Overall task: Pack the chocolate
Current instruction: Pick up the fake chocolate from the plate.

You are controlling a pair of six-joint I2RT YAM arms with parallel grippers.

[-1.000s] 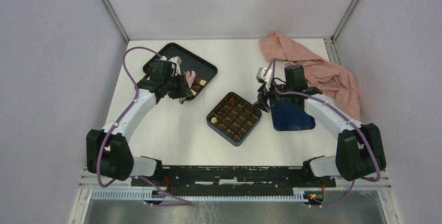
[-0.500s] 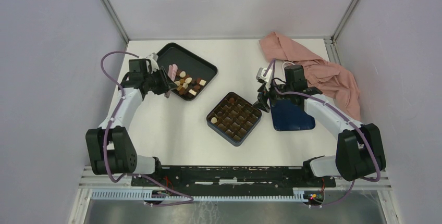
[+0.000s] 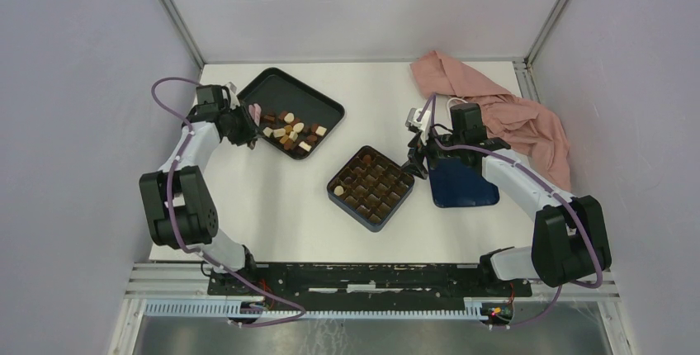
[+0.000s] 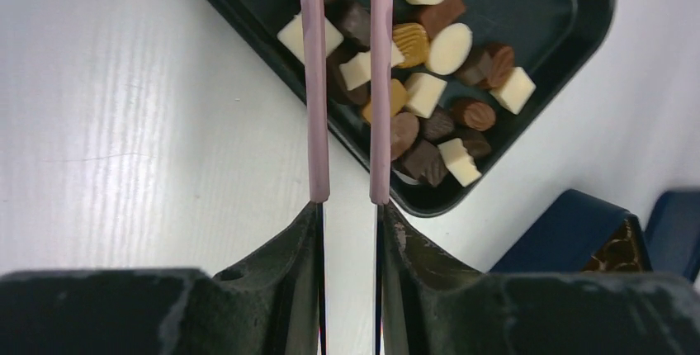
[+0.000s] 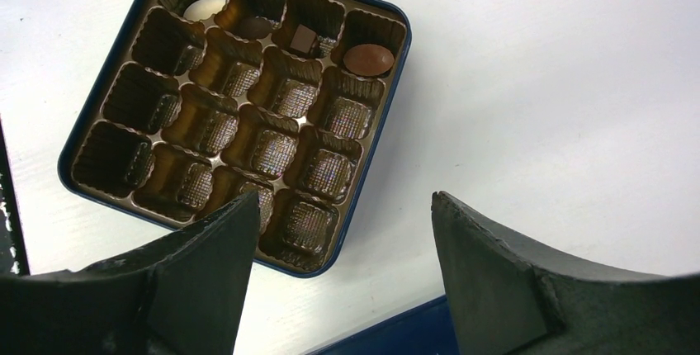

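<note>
Mostly, chocolate (image 4: 429, 91) is heaped in the corner of the black tray (image 4: 528, 8) nearest the arms, at the table's (image 3: 272, 206) far left. Cream-white squares and ovals, ridged light-brown blocks and dark-brown rounds and squares are piled touching one another. Four more pieces (image 5: 368, 59) are seated along one edge row of the blue box (image 5: 272, 153), one to a cup: a white oval, a dark round, a small dark square and a brown oval. Only ridged brown liner is shown in the remaining cups seen from the right wrist.

The left gripper (image 3: 254, 114) is poised over the tray's left rim. Its pink fingers (image 4: 314, 82) are set narrowly apart and parallel, and several pieces are crossed and partly hidden by them. Their tips are cut off by the frame edge, so whether a piece is pinched cannot be told. The right gripper (image 5: 342, 202) is spread wide and empty. It is hung over the table between the box and the blue lid (image 3: 462, 183), which is partly covered by the right arm. A pink cloth (image 3: 503, 111) is crumpled at the far right, well apart from the box.
</note>
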